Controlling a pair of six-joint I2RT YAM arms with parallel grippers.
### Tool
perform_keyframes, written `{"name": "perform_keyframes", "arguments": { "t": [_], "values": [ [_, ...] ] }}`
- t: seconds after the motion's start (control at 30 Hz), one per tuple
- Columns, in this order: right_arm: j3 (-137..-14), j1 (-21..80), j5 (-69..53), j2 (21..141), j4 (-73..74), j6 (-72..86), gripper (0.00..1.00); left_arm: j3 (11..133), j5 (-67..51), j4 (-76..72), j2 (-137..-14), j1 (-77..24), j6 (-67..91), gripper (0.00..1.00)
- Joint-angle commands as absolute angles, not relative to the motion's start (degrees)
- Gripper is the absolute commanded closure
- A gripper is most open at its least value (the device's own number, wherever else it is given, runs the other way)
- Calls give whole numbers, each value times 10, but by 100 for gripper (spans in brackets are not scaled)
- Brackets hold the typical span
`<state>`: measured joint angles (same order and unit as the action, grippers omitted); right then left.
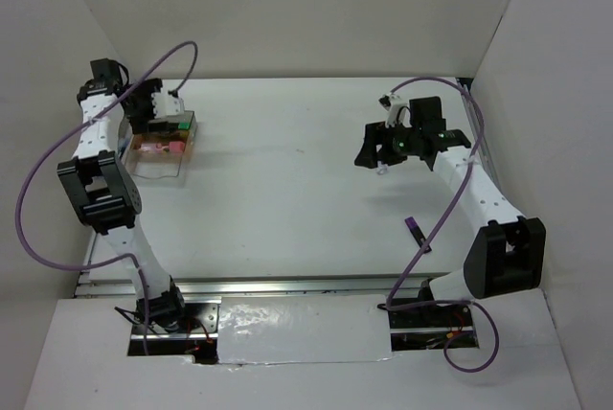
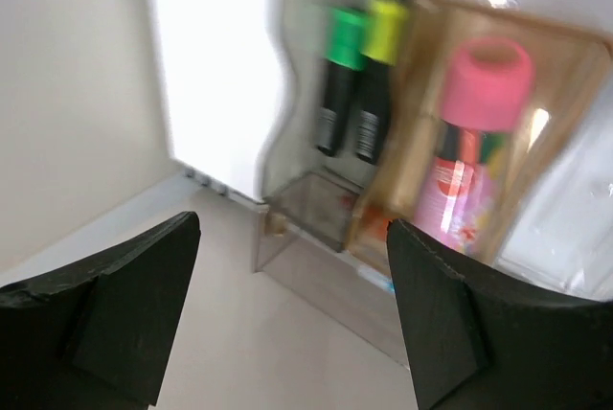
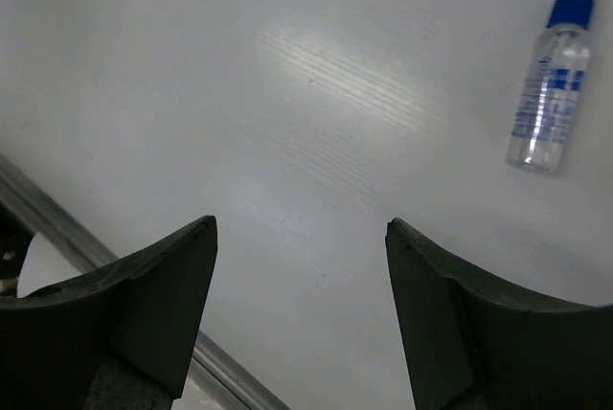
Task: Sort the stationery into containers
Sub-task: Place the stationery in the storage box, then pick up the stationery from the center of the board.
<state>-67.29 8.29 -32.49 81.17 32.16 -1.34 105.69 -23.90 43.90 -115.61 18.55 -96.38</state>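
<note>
At the far left of the table (image 1: 287, 190), my left claw (image 2: 292, 266) hangs spread and empty over the clear-plastic box (image 2: 287, 209), which holds the green-ended highlighter (image 2: 340, 84), the yellow-ended highlighter (image 2: 375, 84) and the pink tube (image 2: 474, 142). My right claw (image 3: 302, 266), also spread, has the blue-capped bottle (image 3: 551, 84) lying flat ahead of it. I judge the bottle light, slick and apt to roll, so I'd pinch its body mid-length.
</note>
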Motion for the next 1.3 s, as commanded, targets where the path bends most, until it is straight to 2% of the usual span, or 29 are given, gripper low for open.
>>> {"name": "perform_keyframes", "arguments": {
  "t": [0.0, 0.1, 0.27, 0.43, 0.57, 0.67, 1.23, 1.27],
  "values": [
    [-713, 72, -216, 828, 304, 18, 23, 1114, -357, 413, -1066, 177, -756, 8],
    [-772, 62, -149, 900, 330, 18, 23, 1082, -360, 346, -1020, 148, -535, 8],
    [-881, 57, -84, 1070, 382, 6, 28, 931, -326, 235, -874, 96, -343, 9],
    [-1004, 45, -73, 1193, 422, 6, 31, 777, -328, 177, -757, 91, -196, 1],
    [-1077, 47, -82, 1242, 448, 6, 31, 714, -344, 189, -698, 89, -157, 1],
    [-1088, 56, -83, 1260, 453, -10, 32, 691, -340, 201, -679, 89, -147, 1],
    [-1104, 79, -46, 1303, 484, -36, 34, 686, -300, 231, -675, 90, -89, 1],
    [-1107, 82, -41, 1305, 495, -37, 37, 684, -294, 228, -674, 87, -89, 1]
  ]
}}
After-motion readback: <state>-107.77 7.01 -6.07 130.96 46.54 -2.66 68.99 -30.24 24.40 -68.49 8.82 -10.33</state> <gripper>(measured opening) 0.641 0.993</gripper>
